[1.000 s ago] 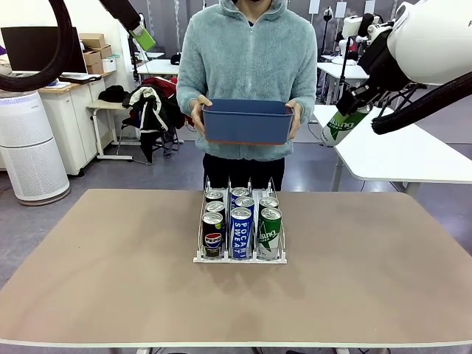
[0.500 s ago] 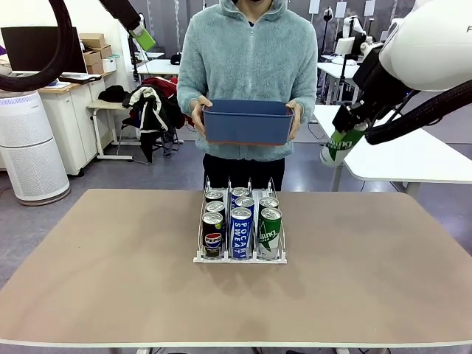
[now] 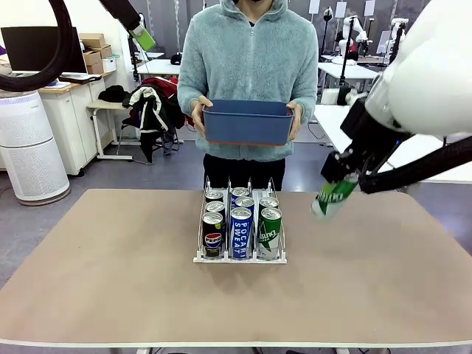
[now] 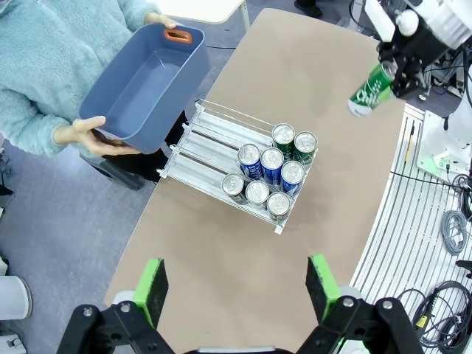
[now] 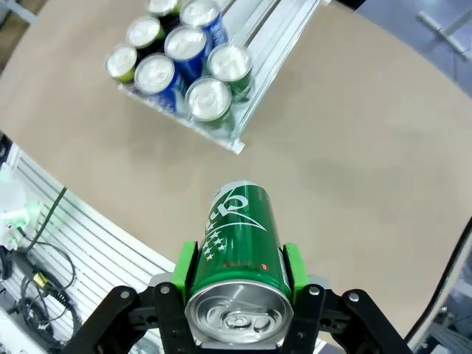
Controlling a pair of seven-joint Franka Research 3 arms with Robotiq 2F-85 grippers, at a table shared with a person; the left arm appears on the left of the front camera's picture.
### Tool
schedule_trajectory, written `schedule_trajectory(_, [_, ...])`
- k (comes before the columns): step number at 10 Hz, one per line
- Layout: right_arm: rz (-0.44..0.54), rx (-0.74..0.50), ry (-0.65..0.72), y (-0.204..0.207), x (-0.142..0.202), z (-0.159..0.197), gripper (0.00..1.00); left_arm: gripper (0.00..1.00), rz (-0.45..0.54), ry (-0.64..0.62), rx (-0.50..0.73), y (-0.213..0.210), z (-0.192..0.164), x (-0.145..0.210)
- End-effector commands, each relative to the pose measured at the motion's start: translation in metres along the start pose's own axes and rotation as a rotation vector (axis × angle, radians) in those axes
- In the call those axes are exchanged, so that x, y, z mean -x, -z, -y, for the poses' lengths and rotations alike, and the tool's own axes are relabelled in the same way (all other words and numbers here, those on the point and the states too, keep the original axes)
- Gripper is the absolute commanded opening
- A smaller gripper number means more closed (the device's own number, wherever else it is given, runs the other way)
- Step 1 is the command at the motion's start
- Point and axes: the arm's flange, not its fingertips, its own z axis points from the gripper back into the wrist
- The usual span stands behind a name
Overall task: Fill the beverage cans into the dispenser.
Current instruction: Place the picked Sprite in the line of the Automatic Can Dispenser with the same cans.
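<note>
Right gripper clamping green can, label partly hidden, left gripper spread wide, dispenser half-full

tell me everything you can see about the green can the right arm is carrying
The green can is a slim metal drink can with white lettering and a silver pull-tab top. The right gripper is shut on it, green-padded fingers pressing opposite sides near the top. It hangs tilted in the air, touching nothing else, above the table to the right of the dispenser.
</note>
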Motion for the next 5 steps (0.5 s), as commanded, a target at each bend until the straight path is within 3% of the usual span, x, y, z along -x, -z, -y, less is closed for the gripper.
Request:
schedule_trajectory(1, [-0.043, -0.065, 0.039, 0.025, 0.010, -0.003, 0.58, 1.00, 0.005, 0.011, -0.005, 0.001, -0.001, 0.005])
schedule_trajectory(5, [-0.083, -0.144, -0.017, 0.045, 0.010, -0.009, 0.58, 1.00, 0.005, 0.011, -0.005, 0.001, -0.001, 0.005])
